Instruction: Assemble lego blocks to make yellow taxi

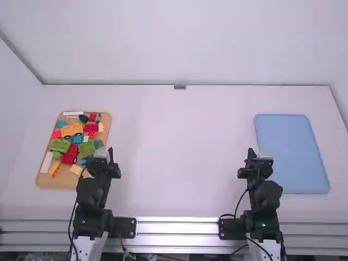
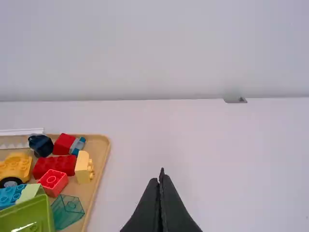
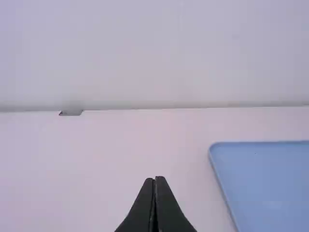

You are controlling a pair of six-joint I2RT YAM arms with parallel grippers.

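you are at the start of the job, by my judgement: selection of parts is the step in hand, with assembly not begun. your left tool (image 2: 161, 173) is closed, its two fingertips together, and grips nothing. your right tool (image 3: 155, 180) is likewise closed with nothing in it. both stand over the near part of the worktop (image 1: 179, 157), each above its own base.

the parts lie in the wooden tray (image 2: 103, 145) on the left side. noted in it: a yellow wheeled piece (image 2: 17, 165), upright, most likely the taxi's body or base; a yellow block (image 2: 83, 167) near the tray's right edge, its studs facing sideways; a long red block (image 2: 54, 165) between those two; a green piece (image 2: 24, 215) and a clear teal block (image 2: 66, 212) nearer the arm. in the high view you also have a yellow-orange piece (image 1: 55, 168) near the tray's close edge. the blue tray (image 1: 293, 157) lies on the right, probably meant for the finished taxi.

your next move calls for opening the left tool, reaching over the wooden tray and coming straight down on the yellow wheeled piece. take it by its sides, above the wheels; it may roll if nudged. crowding is the chief risk: align the tool carefully, or neighbouring blocks could be pushed or lifted along with it.
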